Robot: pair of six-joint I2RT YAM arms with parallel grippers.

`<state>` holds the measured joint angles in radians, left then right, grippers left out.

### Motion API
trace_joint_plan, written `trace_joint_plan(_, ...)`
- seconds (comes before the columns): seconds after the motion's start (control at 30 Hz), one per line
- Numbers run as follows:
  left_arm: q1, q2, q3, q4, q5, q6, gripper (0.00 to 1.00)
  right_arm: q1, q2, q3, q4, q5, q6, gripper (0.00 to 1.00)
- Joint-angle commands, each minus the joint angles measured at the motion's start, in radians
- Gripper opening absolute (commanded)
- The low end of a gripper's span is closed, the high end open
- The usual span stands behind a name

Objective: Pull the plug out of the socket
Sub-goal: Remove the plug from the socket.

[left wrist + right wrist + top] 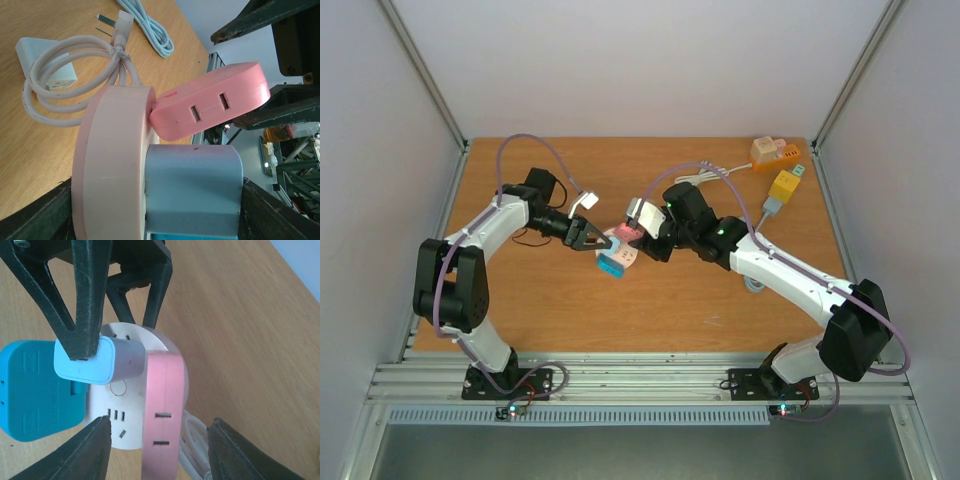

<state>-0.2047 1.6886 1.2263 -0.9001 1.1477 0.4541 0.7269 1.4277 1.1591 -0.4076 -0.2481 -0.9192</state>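
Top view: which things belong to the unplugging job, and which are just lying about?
Job: round socket, pink plug, left gripper, right gripper.
Lying about: orange adapter, yellow adapter, white coiled cable.

A wooden table is stretching out beneath the left pincer and the right pincer. A pale back wall is standing well beyond them, and plain side walls are closing in outside each. Grey metal posts are slanting up the far corners. Behind the pincers, a ribbed aluminium rail is edging the table. Soft, even light is casting faint shadows.
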Motion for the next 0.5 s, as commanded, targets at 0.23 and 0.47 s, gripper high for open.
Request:
trace_joint_plan(0.23,-0.005,-0.055,-0.008,0.038,0.075,0.051,0.0,0.036,0.011,-0.034,0.062,0.07,-0.006,0.46)
trace_joint_plan(0.47,-0.005,-0.058,-0.005,0.007,0.102,0.093,0.0,0.037,0.009,-0.044,0.072,0.082,-0.012,0.39)
